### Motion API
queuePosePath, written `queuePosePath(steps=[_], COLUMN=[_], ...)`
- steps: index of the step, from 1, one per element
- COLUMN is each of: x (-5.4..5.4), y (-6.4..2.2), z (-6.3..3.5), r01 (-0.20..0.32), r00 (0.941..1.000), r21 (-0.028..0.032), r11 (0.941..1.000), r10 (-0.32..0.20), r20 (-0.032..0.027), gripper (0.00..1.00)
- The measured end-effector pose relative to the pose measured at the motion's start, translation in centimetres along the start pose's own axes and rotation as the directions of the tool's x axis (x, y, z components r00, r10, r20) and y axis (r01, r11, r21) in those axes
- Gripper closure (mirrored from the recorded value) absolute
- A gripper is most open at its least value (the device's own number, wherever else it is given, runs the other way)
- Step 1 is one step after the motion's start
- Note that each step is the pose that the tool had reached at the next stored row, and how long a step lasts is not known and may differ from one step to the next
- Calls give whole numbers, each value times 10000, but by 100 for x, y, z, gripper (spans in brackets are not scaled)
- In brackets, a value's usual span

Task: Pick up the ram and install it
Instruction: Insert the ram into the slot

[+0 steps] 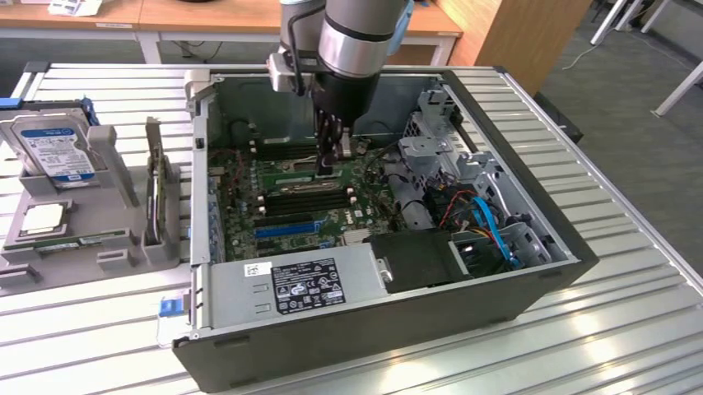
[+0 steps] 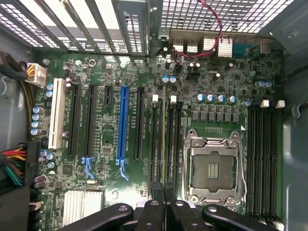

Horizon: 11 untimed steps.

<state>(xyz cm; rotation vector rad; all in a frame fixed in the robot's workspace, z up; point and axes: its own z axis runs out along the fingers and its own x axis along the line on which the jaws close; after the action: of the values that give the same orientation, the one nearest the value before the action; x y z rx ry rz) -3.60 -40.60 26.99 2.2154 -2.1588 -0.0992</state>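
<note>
Clasping the ram (image 2: pixel 165 144), end effector (image 2: pixel 165 207) over motherboard (image 2: pixel 216 77); power-supply label (image 1: pixel 308 284) illegible.

The case (image 1: pixel 384 333) lies open on the table (image 1: pixel 615 346), a tray (image 1: pixel 115 257) with a drive (image 1: pixel 55 152) at the exterior view's left. Inside, the board (image 1: pixel 296 210) lies flat, the supply (image 1: pixel 296 284) before it. The tool (image 2: pixel 162 195) grips the ram (image 2: pixel 166 144) edge-on over slots (image 2: pixel 153 144) beside the socket (image 2: pixel 211 166).

Silver slatted metal table (image 1: pixel 615 329) up front, with grey carpet floor (image 1: pixel 626 90) to the exterior view's right, where white furniture legs (image 1: pixel 676 86) stand. Light wooden desks (image 1: pixel 209 15) on white frames run along the back, a wooden panel (image 1: pixel 516 37) beside them. Lighting is even and soft.
</note>
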Motion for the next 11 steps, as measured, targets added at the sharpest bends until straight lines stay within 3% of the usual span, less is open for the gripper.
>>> queuePosePath(steps=[11], x=[2], y=[-8], z=[112], r01=[-8], r00=[10000], r21=[-1], r11=[10000], r10=[8], r20=[-1], gripper=[89])
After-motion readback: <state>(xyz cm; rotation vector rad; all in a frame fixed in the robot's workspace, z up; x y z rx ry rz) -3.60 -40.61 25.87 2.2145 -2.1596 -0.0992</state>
